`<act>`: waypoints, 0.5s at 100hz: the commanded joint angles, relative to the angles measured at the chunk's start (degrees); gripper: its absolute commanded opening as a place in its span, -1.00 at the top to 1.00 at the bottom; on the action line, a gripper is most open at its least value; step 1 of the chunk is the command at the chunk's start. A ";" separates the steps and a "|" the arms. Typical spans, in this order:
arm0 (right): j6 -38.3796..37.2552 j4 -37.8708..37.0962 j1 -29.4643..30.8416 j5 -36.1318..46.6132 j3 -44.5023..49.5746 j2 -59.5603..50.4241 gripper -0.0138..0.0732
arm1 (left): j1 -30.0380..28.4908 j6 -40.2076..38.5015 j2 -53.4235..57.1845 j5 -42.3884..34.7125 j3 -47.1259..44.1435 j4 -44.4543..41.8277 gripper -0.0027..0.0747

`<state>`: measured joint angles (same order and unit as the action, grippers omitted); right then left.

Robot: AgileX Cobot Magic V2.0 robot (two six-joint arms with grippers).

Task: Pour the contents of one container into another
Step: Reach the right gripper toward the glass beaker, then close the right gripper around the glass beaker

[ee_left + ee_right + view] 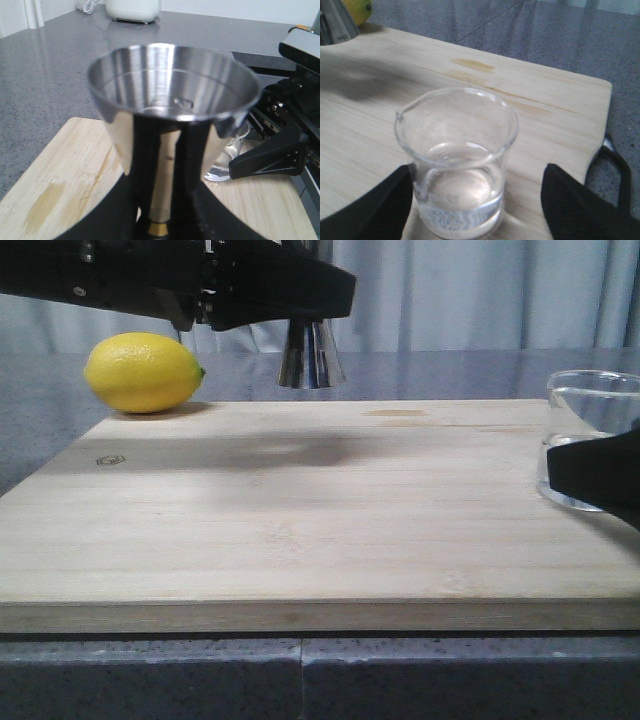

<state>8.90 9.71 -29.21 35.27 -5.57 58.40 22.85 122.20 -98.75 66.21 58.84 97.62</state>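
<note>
My left gripper (305, 310) is shut on the steel jigger (311, 358) and holds it upright in the air over the far part of the wooden board (300, 530). In the left wrist view the jigger's upper cone (172, 85) fills the middle, and the left gripper (160, 222) clamps its narrow brass band. The clear glass beaker (590, 430) stands on the board's right end about half full of clear liquid. My right gripper (477, 210) is open around the beaker (457, 155); one finger (370, 210) is close against the glass, the other (585, 210) stands well apart.
A yellow lemon (143, 372) lies at the board's far left corner. The board rests on a grey speckled counter (300, 680) and has a dark handle (615, 160) at its right end. A white appliance (134, 10) stands far back on the counter.
</note>
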 commanded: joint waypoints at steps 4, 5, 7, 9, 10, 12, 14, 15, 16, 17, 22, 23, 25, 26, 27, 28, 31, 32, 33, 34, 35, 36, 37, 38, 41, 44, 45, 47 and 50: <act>-1.46 -1.44 0.02 8.23 0.23 -0.15 -0.37 | 0.45 -0.59 3.05 3.92 1.73 3.84 0.98; -1.47 -1.44 0.02 8.54 0.23 -0.15 -0.37 | 0.45 -0.59 3.05 3.92 1.73 3.84 0.98; -1.47 -1.44 0.02 8.78 0.37 -0.15 -0.37 | 0.45 -0.59 3.05 3.92 1.73 3.84 0.98; -1.47 -1.57 0.02 8.88 0.48 -0.15 -0.37 | 0.45 -0.59 3.05 3.92 1.73 3.84 0.98; -1.47 -1.57 0.02 8.88 0.47 -0.15 -0.37 | 0.45 -0.59 3.05 3.92 1.73 3.84 0.98; -1.47 -1.57 0.02 8.78 0.47 -0.15 -0.37 | 0.45 -0.59 3.05 3.92 1.73 3.84 0.98; -1.47 -1.57 0.02 8.79 0.47 -0.15 -0.37 | 0.45 -0.59 3.05 3.92 1.73 3.84 0.98; -1.47 -1.57 0.02 8.79 0.47 -0.15 -0.37 | 0.45 -0.59 3.05 3.92 1.73 3.84 0.98; -1.47 -1.57 0.02 8.79 0.49 -0.15 -0.37 | 0.45 -0.59 3.05 3.92 1.73 3.84 0.98; -1.47 -1.57 0.02 8.79 0.49 -0.15 -0.37 | 0.45 -0.59 3.05 4.03 1.73 3.84 0.98; -1.47 -1.83 0.02 8.79 0.49 -0.15 -0.37 | 0.45 -0.59 3.05 4.04 1.73 3.84 0.98; -1.47 -1.81 0.02 8.79 0.49 -0.15 -0.37 | 0.45 -0.59 3.05 4.04 1.73 3.84 0.98; -1.47 -1.81 0.02 8.79 0.49 -0.15 -0.37 | 0.45 -0.59 3.05 4.04 1.73 3.84 0.98; -1.47 -1.81 0.02 8.79 0.49 -0.15 -0.37 | 0.45 -0.59 3.05 4.14 1.73 3.84 0.98; -1.47 -1.86 0.02 8.79 0.49 -0.15 -0.37 | 0.45 -0.59 3.05 4.13 1.73 3.84 0.98; -1.47 -1.86 0.02 8.79 0.49 -0.15 -0.37 | 0.45 -0.59 3.05 4.13 1.73 3.84 0.98; -1.47 -1.95 0.02 8.79 0.49 -0.15 -0.37 | 0.45 -0.59 3.05 4.13 1.73 3.84 0.98; -1.47 -1.99 0.02 8.79 0.49 -0.15 -0.37 | 0.45 -0.59 3.05 4.13 1.73 3.84 0.98; -1.47 -1.99 0.02 8.79 0.49 -0.15 -0.37 | 0.45 -0.59 3.05 4.13 1.73 3.84 0.98; -1.47 -2.08 0.02 8.79 0.49 -0.15 -0.37 | 0.45 -0.59 3.05 4.16 1.73 3.84 0.98; -1.47 -2.08 0.02 8.79 0.49 -0.15 -0.37 | 0.45 -0.59 3.05 4.16 1.73 3.84 0.98; -1.47 -2.24 0.02 8.79 0.49 -0.15 -0.37 | 0.45 -0.59 3.05 4.16 1.73 3.84 0.98; -1.47 -2.23 0.02 8.79 0.49 -0.09 -0.37 | 0.45 -0.59 3.05 4.27 1.73 3.84 0.98; -1.47 -2.36 0.02 8.79 0.49 -0.09 -0.37 | 0.45 -0.59 3.05 4.27 1.73 3.84 0.98; -1.47 -2.53 0.02 8.79 0.49 0.00 -0.37 | 0.45 -0.59 3.05 4.34 1.73 3.84 0.98; -1.47 -2.89 0.02 8.92 0.49 0.34 -0.37 | 0.45 -0.59 3.05 4.34 1.73 3.84 0.98; -1.47 -2.93 0.02 9.04 0.49 0.49 -0.37 | 0.45 -0.59 3.05 4.34 1.73 3.84 0.98; -1.47 -2.92 0.02 9.34 0.49 0.64 -0.37 | 0.45 -0.59 3.05 4.34 1.73 3.84 0.98; -1.47 -3.08 0.02 9.70 0.49 1.24 -0.37 | 0.45 -0.59 3.05 4.34 1.73 3.84 0.98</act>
<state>7.56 7.93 -29.21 39.54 -4.01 58.97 22.85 122.17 -98.75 66.21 58.84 97.62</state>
